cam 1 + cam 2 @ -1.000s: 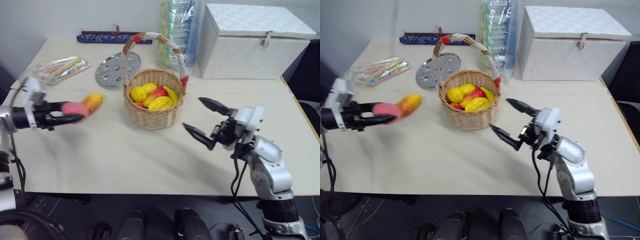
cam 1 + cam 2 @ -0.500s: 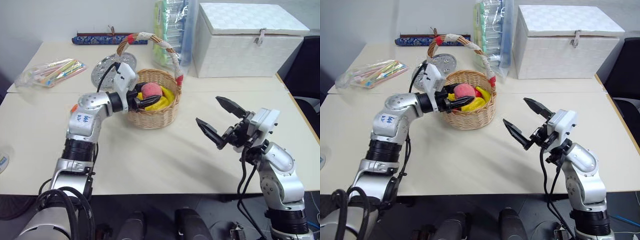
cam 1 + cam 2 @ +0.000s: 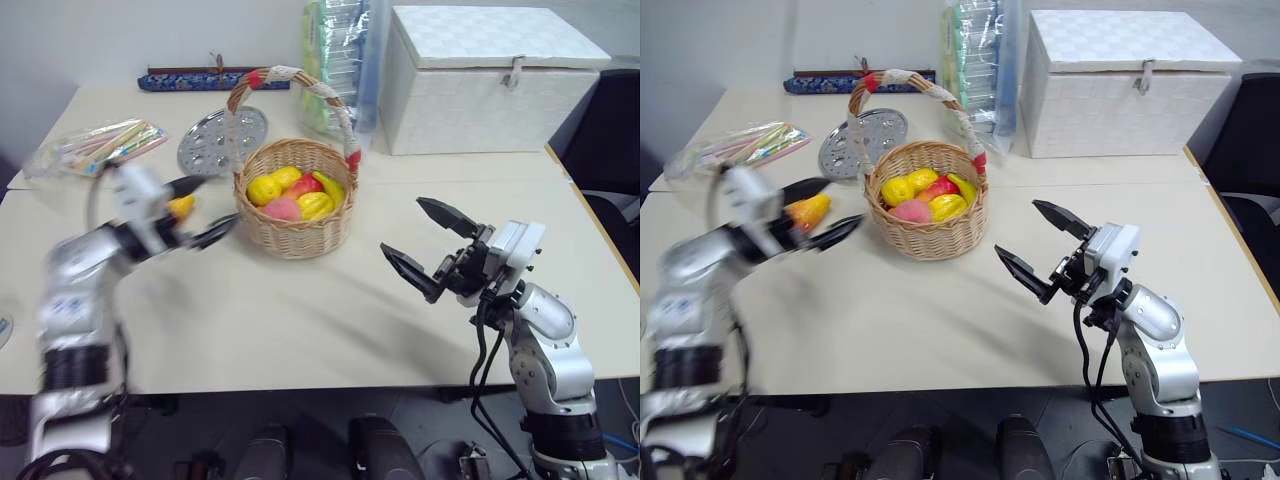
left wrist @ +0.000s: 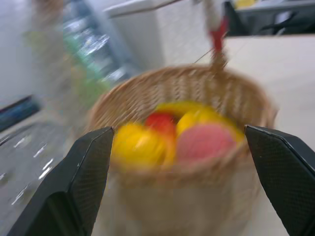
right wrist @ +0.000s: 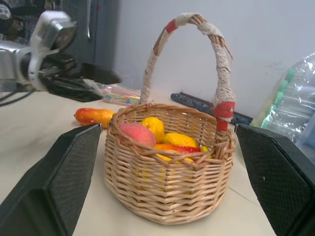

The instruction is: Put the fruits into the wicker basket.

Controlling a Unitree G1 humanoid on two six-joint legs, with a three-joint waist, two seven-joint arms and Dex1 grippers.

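Note:
The wicker basket [image 3: 296, 238] stands mid-table with several fruits in it. Among the yellow and red ones, the pink peach [image 3: 283, 208] lies at the front of the pile. An orange-yellow mango [image 3: 807, 210] lies on the table left of the basket. My left gripper [image 3: 205, 210] hovers open and empty just left of the basket, partly covering the mango. In the left wrist view the peach [image 4: 204, 141] shows between its spread fingers. My right gripper [image 3: 403, 227] is open and empty to the right of the basket, above the table.
A white lidded box [image 3: 495, 75] stands at the back right, with a clear plastic packet [image 3: 335, 55] beside it. A round silver tray [image 3: 212, 142] and a bag of coloured sticks [image 3: 95, 145] lie at the back left. A dark blue roll [image 3: 190, 78] lies along the far edge.
My left gripper carried the peach from the left to over the basket, let it go and drew back left, open. The peach now lies in the basket. The right arm shifted a little to the right.

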